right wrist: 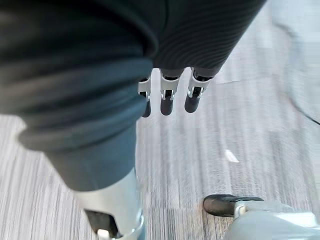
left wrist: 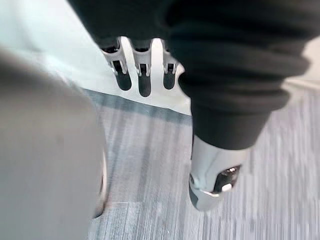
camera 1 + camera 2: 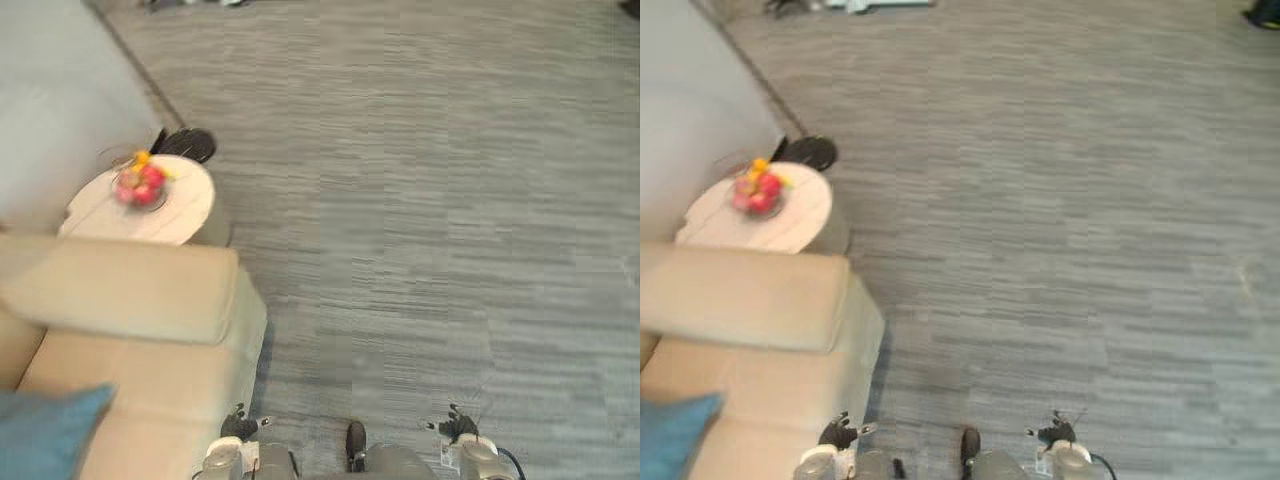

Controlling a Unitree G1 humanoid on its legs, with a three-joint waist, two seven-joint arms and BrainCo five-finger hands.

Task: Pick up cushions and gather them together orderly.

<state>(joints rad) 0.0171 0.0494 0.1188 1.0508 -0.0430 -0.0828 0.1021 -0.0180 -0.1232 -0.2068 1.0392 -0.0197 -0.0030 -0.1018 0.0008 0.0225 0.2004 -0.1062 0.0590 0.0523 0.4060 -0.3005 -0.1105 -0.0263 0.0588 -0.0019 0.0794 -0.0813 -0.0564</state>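
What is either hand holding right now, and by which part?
Nothing is held. The left hand and the right hand both hang open over the grey floor. The blue cushion lies apart from them on the beige sofa.

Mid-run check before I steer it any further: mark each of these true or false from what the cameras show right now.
1. The blue cushion lies on the beige sofa. True.
2. The left robot hand holds a cushion. False: its fingers are straight and hold nothing.
3. The round side table carries red and yellow fruit. True.
4. The right robot hand rests on the sofa. False: it hangs open over the grey floor.
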